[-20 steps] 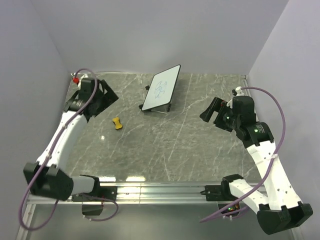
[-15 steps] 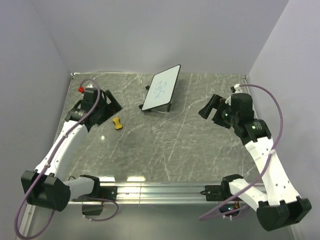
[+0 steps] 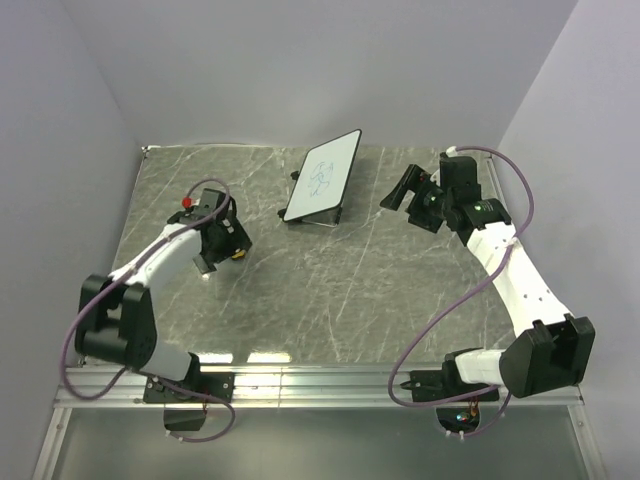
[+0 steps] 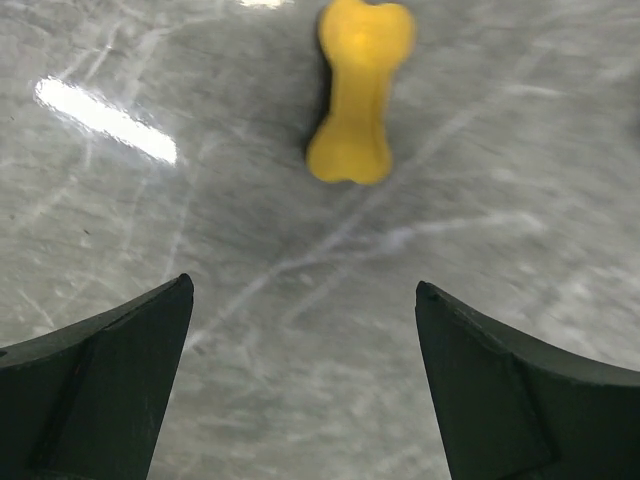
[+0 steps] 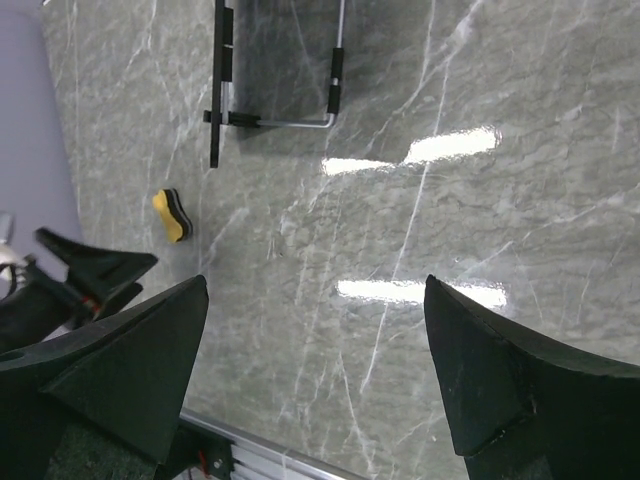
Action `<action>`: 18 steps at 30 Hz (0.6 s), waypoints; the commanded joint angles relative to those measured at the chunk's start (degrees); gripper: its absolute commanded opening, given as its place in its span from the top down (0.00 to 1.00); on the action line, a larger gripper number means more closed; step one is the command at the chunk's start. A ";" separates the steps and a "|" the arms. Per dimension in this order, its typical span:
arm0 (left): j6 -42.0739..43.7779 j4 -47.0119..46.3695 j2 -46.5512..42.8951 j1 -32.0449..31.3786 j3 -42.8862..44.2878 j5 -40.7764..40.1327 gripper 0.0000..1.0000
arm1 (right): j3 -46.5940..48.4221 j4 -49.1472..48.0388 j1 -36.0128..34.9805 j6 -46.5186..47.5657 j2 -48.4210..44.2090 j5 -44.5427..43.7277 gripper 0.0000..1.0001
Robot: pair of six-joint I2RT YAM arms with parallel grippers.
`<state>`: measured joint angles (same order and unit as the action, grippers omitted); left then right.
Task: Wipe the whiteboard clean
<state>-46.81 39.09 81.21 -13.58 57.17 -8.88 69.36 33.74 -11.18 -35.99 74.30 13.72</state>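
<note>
Two arms reach out over the grey marbled table (image 3: 350, 300), and both are mine. My left arm folds at the elbow and bends in toward the left-middle of the table. My left gripper (image 3: 226, 243) points down right by the yellow bone-shaped eraser (image 3: 237, 252), its jaws wide and holding nothing. My right arm stretches up the right side with the wrist turned inward, so my right gripper (image 3: 405, 200) hangs to the right of the whiteboard (image 3: 323, 178), jaws spread wide and empty too. The whiteboard stands tilted on its stand near the far edge, about the middle, with a blue scribble on its face. It is apart from both grippers.

From above, my left wrist hides most of the eraser. My left wrist camera shows it whole, lying flat on the marble beyond my fingertips (image 4: 150, 330), not between them. My right wrist camera sees the whiteboard edge-on, its black frame and wire stand but not the scribble. It also catches a dark layer along the eraser's side, and my left gripper's spread fingers (image 5: 95, 265) near it.
</note>
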 commanded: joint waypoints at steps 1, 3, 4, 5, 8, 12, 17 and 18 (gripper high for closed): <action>1.28 -0.86 5.00 -0.21 2.77 -5.08 0.03 | 0.86 -1.04 0.72 0.30 -0.48 0.35 0.05; 2.16 -3.91 8.08 -0.13 2.95 -4.83 0.04 | 0.34 -0.34 0.81 1.09 -0.21 -0.35 0.05; 2.59 -4.89 9.04 -0.04 3.21 -4.65 0.06 | 0.16 -0.25 0.90 1.44 -0.30 -0.79 0.05; 2.95 -5.51 11.14 0.05 3.74 -4.65 0.09 | -0.02 0.10 0.81 1.97 -0.82 -1.84 0.05; 3.91 -6.57 15.45 1.28 6.55 -3.95 0.16 | -0.89 -0.07 0.90 3.29 -1.35 -2.73 0.05; 6.72 -7.54 18.54 2.07 10.59 -3.68 0.21 | -0.11 1.42 1.07 4.35 -0.21 -4.05 0.05; 8.13 -7.71 21.53 2.60 12.71 -4.74 0.27 | 2.61 2.03 1.25 5.49 3.55 -4.92 0.05; 8.05 -7.89 21.80 3.03 12.18 -4.91 0.31 | 4.10 2.21 1.25 5.58 4.35 -5.01 0.05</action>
<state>-40.75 32.18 102.00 -11.27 68.18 -12.34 69.47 35.62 -10.41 -32.01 76.25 10.17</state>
